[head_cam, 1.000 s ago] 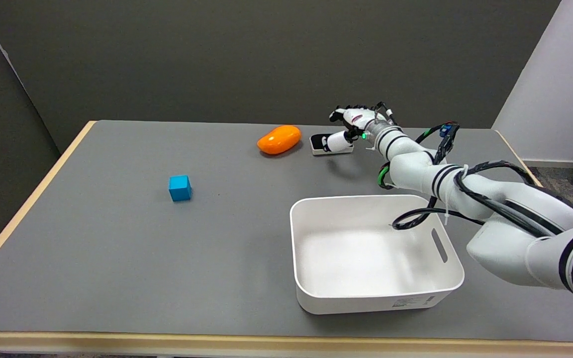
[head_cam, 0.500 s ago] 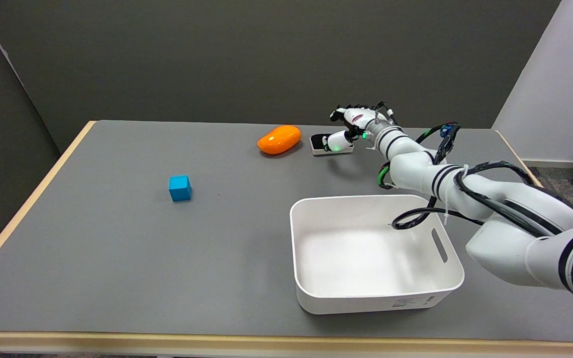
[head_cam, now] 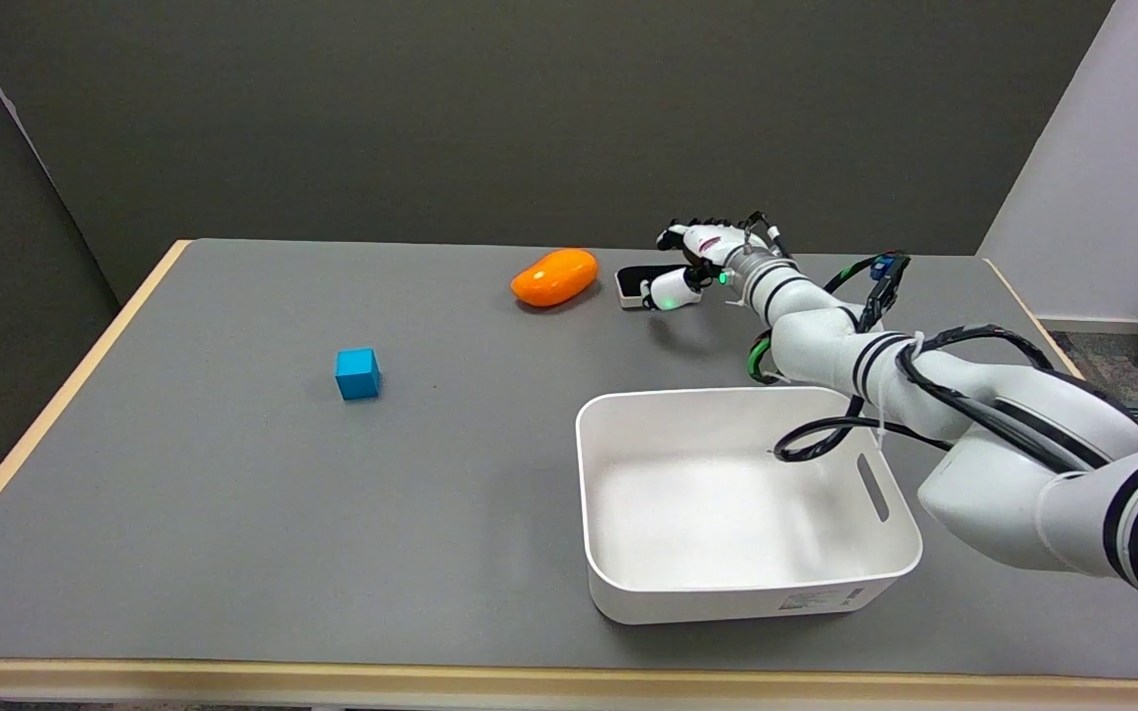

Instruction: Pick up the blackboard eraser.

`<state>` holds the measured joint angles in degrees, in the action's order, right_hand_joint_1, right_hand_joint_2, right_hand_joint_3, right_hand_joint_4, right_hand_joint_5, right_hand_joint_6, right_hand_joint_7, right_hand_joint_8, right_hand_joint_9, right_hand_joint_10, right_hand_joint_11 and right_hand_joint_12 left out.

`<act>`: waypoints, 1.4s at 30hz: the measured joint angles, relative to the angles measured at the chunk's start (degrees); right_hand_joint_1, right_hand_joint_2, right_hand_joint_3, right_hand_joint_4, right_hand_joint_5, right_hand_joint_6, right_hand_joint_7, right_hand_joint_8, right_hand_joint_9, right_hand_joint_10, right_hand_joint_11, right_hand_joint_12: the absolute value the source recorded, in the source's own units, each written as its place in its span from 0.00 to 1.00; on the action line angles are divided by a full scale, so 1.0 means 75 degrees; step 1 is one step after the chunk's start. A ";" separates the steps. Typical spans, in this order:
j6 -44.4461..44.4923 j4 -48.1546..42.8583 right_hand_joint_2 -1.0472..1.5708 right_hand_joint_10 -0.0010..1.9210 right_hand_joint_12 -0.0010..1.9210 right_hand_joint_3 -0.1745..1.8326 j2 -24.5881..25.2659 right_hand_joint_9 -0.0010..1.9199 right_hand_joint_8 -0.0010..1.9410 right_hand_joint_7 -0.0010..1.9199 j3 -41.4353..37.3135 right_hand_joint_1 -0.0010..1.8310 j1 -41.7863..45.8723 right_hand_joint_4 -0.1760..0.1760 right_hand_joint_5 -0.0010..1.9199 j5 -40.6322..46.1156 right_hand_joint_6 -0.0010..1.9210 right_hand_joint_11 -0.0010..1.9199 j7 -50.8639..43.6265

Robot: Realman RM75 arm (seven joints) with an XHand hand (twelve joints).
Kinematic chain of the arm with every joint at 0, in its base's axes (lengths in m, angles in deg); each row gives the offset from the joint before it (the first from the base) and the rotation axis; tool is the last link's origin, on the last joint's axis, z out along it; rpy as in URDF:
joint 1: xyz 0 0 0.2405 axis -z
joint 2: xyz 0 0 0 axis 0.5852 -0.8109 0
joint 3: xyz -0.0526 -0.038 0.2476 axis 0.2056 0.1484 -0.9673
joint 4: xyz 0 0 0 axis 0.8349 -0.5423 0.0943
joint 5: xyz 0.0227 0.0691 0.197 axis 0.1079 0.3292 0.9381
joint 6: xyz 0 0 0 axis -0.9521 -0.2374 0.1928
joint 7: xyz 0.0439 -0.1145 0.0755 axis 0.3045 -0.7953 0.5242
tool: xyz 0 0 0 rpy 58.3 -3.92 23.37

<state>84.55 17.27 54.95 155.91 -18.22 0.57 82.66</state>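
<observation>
On the grey table [head_cam: 233,474], far side: one orange mango-shaped object [head_cam: 554,276], lying just left of the blackboard eraser [head_cam: 636,283], a narrow gap between them. One blue cube [head_cam: 357,373], well apart to the left, alone. One white bin [head_cam: 742,499], near right, with a slot handle in its right wall; nothing lay in it, and the right arm [head_cam: 925,385] with its black cable passed over its far corner. Blackboard eraser: small, flat, white body with black top, resting on the table near the far edge. Right hand [head_cam: 697,259] sat over the eraser's right end, thumb low in front of it, fingers arched above; whether it truly gripped, I could not tell
</observation>
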 measured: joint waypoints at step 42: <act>-0.0050 0.0065 0.71 0.42 0.56 0.56 0.0096 0.20 0.31 0.27 -0.0028 0.32 0.0178 0.67 0.18 0.0000 0.42 0.03 0.0022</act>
<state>84.17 17.76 55.68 155.70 -16.89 0.57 82.83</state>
